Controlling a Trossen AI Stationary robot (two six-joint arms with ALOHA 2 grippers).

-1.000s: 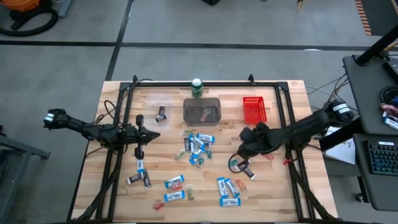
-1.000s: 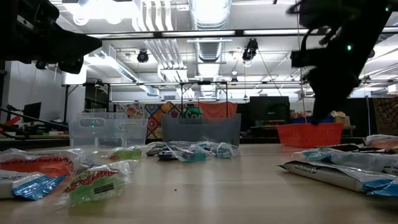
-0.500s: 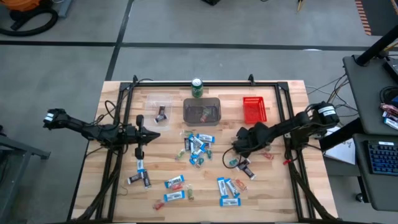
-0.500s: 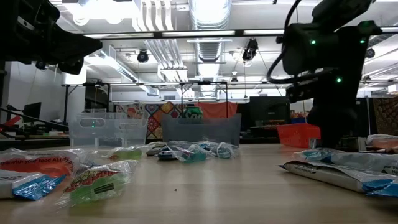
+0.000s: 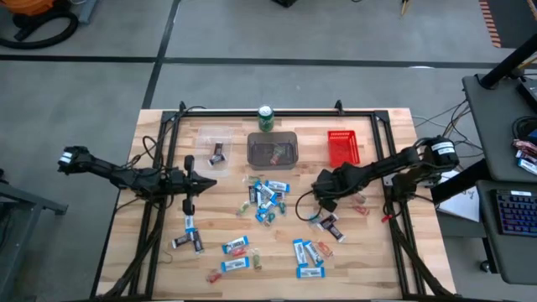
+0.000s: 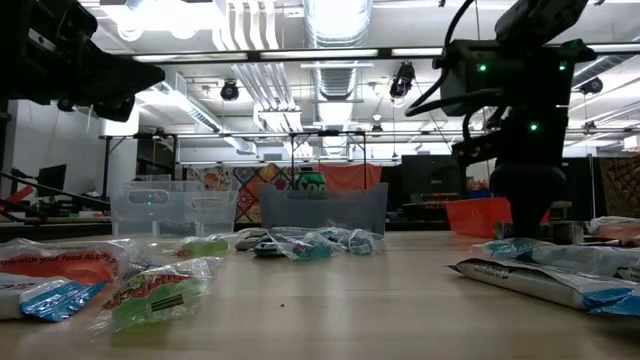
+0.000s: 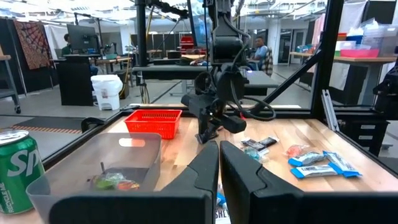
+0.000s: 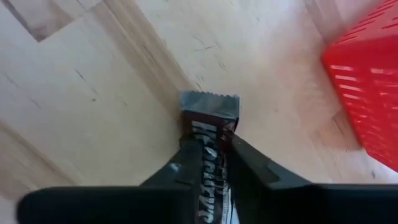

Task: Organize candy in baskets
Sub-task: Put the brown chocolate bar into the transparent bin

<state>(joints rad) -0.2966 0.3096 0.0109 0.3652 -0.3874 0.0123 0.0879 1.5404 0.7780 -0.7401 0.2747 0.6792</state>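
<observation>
Where the right gripper was held wide a second ago, a dark candy bar is now pinched on the table near the red basket; the left gripper, shut, is parked.

green can: white letters "SP", rest out of sight round the can's right side
dark mini bar: white print on the wrapper, held between the right gripper's fingers; letters too skewed to read
red-and-green wrapper: printed text, too blurred to read
red wrapper: white line, possibly ending "ALL", rest unclear
other candy, high view: too small to read
</observation>
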